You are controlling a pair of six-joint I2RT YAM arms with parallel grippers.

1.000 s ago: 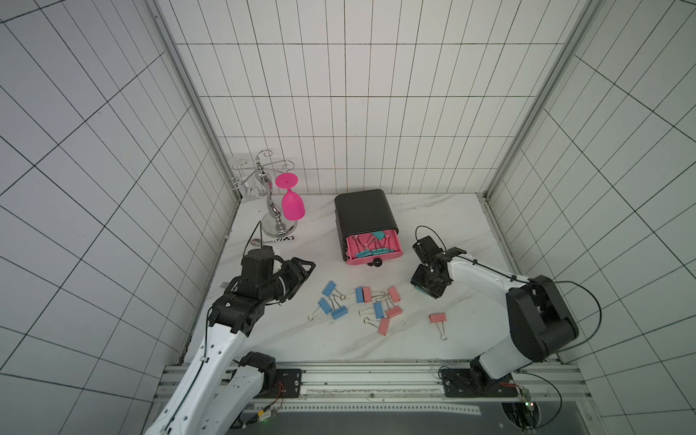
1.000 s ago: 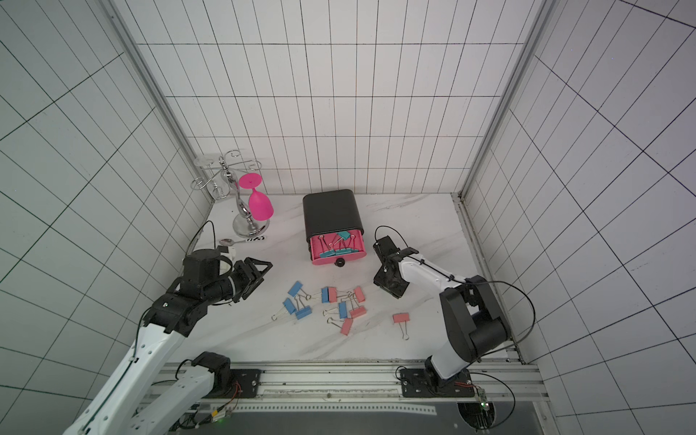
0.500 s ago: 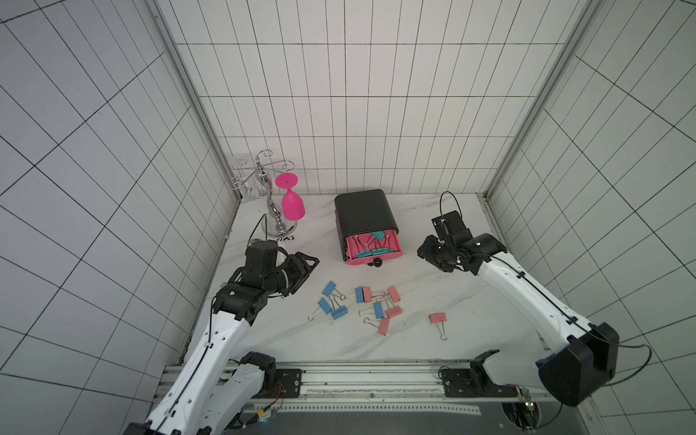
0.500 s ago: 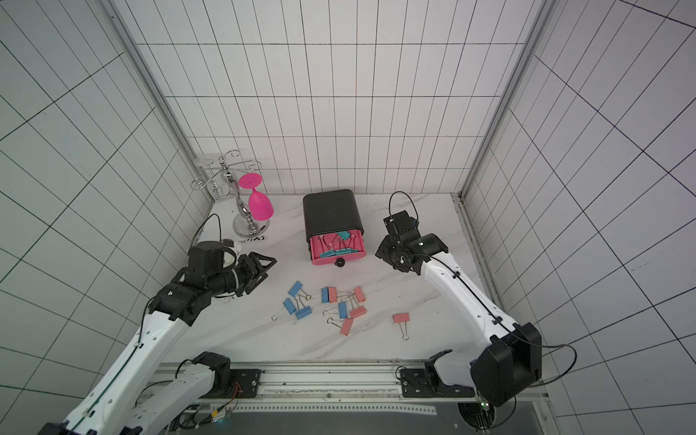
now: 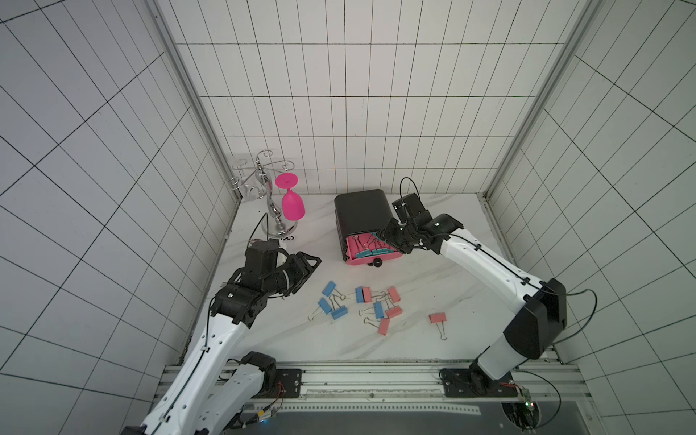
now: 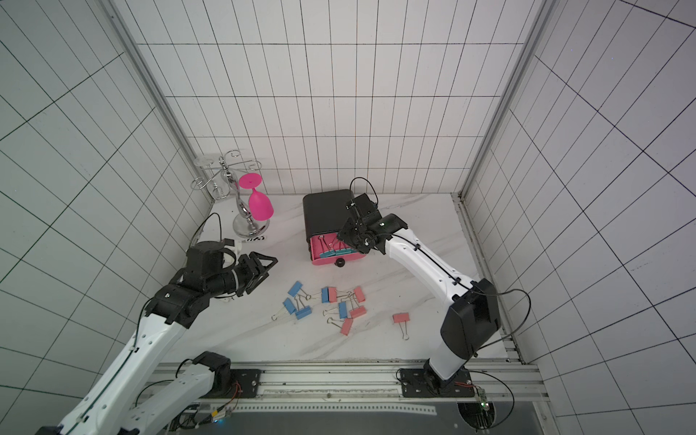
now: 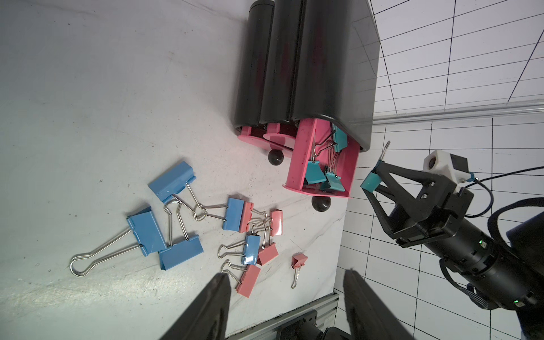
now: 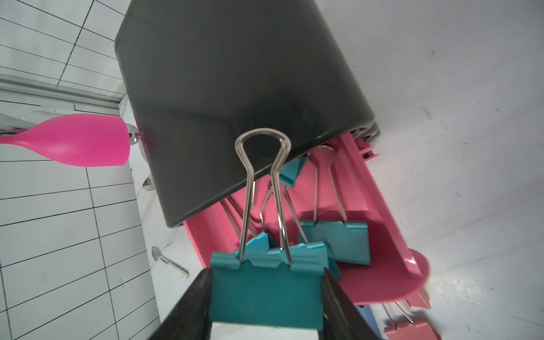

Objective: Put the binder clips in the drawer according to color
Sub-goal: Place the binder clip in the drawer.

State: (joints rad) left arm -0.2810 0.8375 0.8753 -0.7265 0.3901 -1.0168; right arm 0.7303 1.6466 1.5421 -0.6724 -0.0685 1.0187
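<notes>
Binder clip [image 8: 266, 290]: teal body, paired silver wire handles.

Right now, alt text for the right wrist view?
The right claw grips a teal binder clip by its body, wire handles pointing ahead, at the open pink drawer holding other teal clips. The black chest fills the background, a pink goblet to one side.

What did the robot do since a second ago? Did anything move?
The right gripper swung from the table beside the chest to above the open drawer, its jaws clamped on a teal clip. The left gripper shifted slightly toward the back, jaws open and empty. The blue and pink clips on the table stayed put.
</notes>
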